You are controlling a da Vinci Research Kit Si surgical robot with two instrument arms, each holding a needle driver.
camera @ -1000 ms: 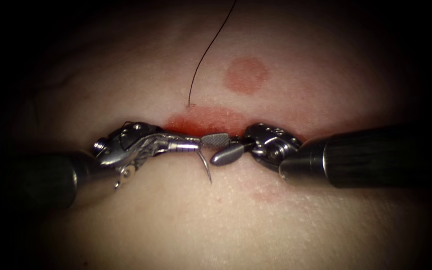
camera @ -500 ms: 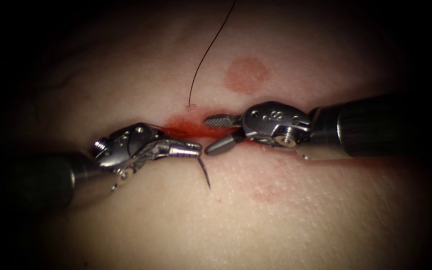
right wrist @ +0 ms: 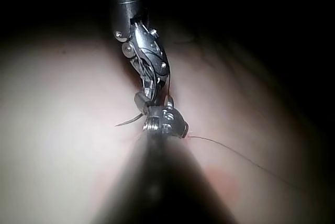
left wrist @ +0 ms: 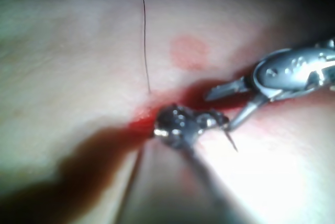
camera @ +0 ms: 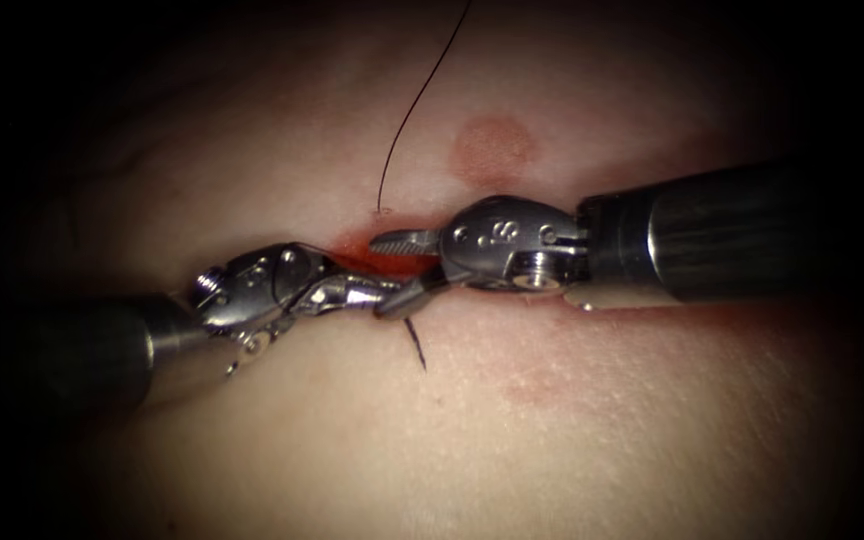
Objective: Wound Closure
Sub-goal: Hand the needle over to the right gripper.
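1. We see the left tool (camera: pixel 384 293) lying over the red fluid (camera: pixel 352 255) along the cut (camera: pixel 392 262), its jaws clamped together on the needle (camera: pixel 415 345) near the needle's back end.
2. We see the needle's free, pointed part curve down from those jaws, below the cut line; it hangs above the tissue (camera: pixel 432 440), and its tip is bare rather than buried.
3. We see the right tool (camera: pixel 397 270) reach in from the right with its jaws spread apart: the upper jaw lies over the red fluid, the lower jaw angles down beside the left tool's tip, just above the needle. It grips nothing.
4. We see the thread (camera: pixel 414 105) rise in a dark arc from a point on the tissue just above the cut to the top edge.
5. In the left wrist view, we see the needle (left wrist: pixel 231 141) jutting from the left tool (left wrist: pixel 222 122), with the right tool (left wrist: pixel 227 110) wide open next to it.
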